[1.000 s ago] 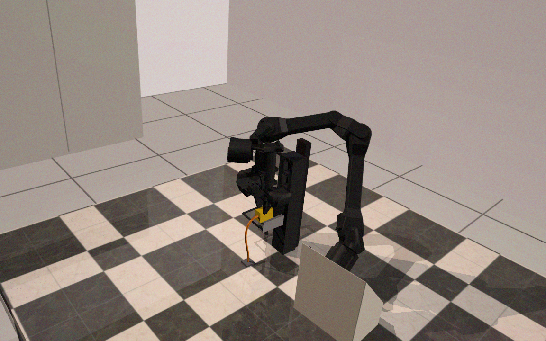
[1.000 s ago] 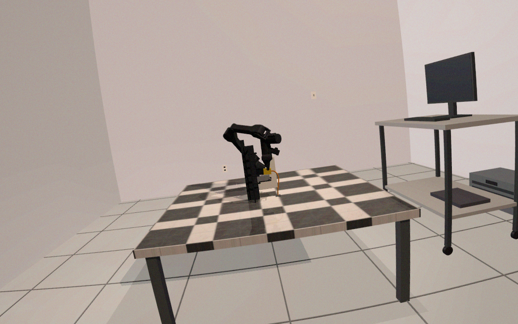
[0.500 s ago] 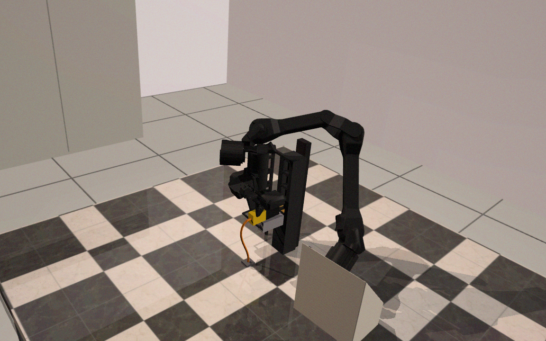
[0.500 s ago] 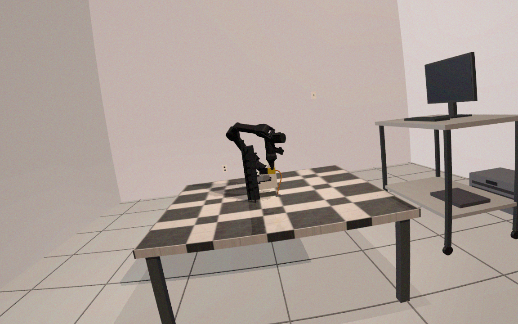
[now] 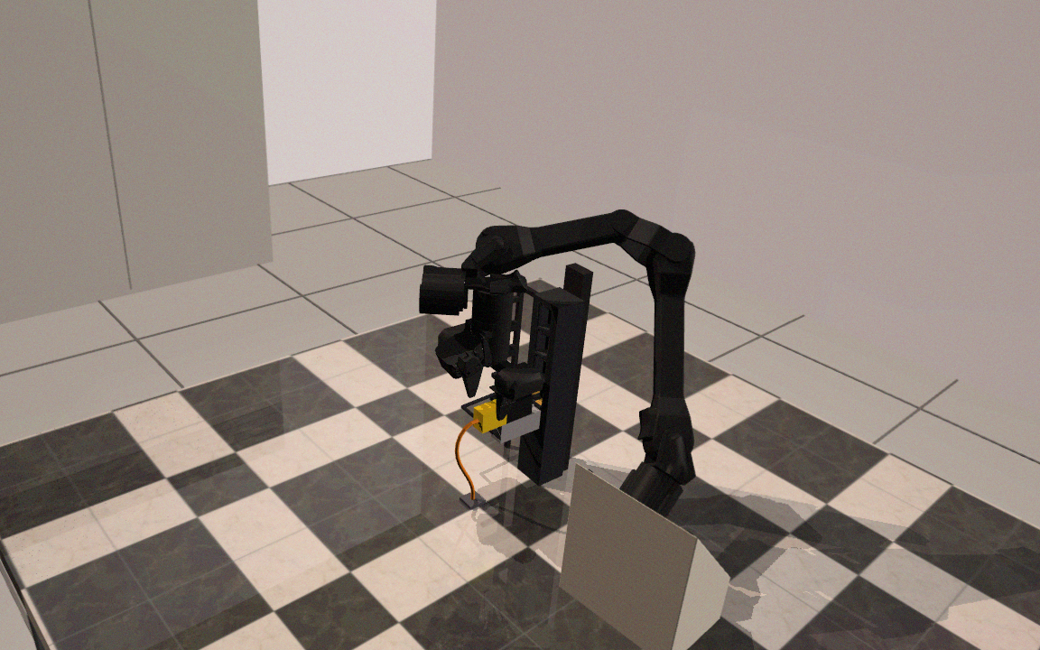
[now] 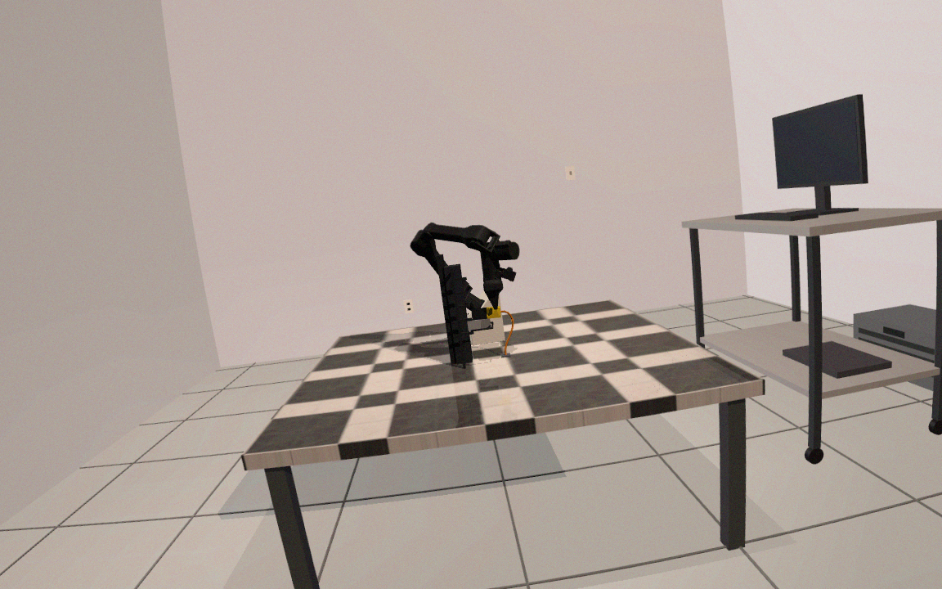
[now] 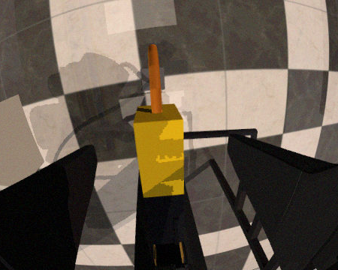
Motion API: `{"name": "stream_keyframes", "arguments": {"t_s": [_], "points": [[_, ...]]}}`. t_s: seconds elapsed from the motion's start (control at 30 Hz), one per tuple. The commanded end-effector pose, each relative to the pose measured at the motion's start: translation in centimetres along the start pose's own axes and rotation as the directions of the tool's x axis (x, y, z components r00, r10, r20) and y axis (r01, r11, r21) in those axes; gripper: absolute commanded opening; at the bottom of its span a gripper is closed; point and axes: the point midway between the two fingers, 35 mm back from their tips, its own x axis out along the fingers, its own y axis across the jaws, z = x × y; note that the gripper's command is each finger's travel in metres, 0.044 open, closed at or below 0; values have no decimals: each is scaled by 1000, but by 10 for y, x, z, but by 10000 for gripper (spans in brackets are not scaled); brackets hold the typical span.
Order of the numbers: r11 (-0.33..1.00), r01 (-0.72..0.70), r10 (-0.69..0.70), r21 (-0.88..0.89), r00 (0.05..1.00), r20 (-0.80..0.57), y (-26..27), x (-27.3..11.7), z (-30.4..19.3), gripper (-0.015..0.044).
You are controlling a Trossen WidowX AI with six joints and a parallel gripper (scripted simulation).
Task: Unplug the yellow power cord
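Arm (image 5: 589, 234): black, six joints, based near the table's right side, arched over and pointing its gripper (image 5: 496, 379) straight down

Gripper: fingers spread wide, nothing held; in the wrist view the left finger (image 7: 44, 225) and right finger (image 7: 289, 205) stand apart from the plug on either side, with checkered top showing in both gaps

Plug (image 5: 488, 417): yellow block, directly below the open gripper, at the front of a small grey piece (image 5: 520, 426) that juts from the strip near its foot; in the wrist view (image 7: 159, 152) it sits centred between the fingers, touching neither; whether its prongs are seated or free cannot be told

Cord (image 5: 466, 460): orange, leaves the plug's outer end, bends down in a curve and ends at a small grey pad (image 5: 473, 502) on the table; in the wrist view only its first stretch (image 7: 154, 77) shows, running away from the plug

Strip (image 5: 552, 379): tall black bar standing upright on the table, just beside the gripper, between it and the arm's base

Table (image 6: 679, 399): black and cream checkered top, dark legs

Panel (image 5: 628, 565): beige, tilted, near the arm's base

Cart (image 6: 826, 219): at the right of the room, well apart from the table, carrying a monitor (image 6: 818, 142)
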Motion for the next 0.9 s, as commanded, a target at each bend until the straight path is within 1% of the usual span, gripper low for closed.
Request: {"name": "stream_keyframes", "arguments": {"t_s": [0.0,0.1,0.17,0.87], "points": [[1000,4,-4,-1,1000,3,-1,-5,18,440],[1000,4,-4,0,1000,4,-1,-11,49,440],[1000,4,-4,0,1000,4,0,-13,58,440],[1000,4,-4,0,1000,4,0,-13,58,440]]}}
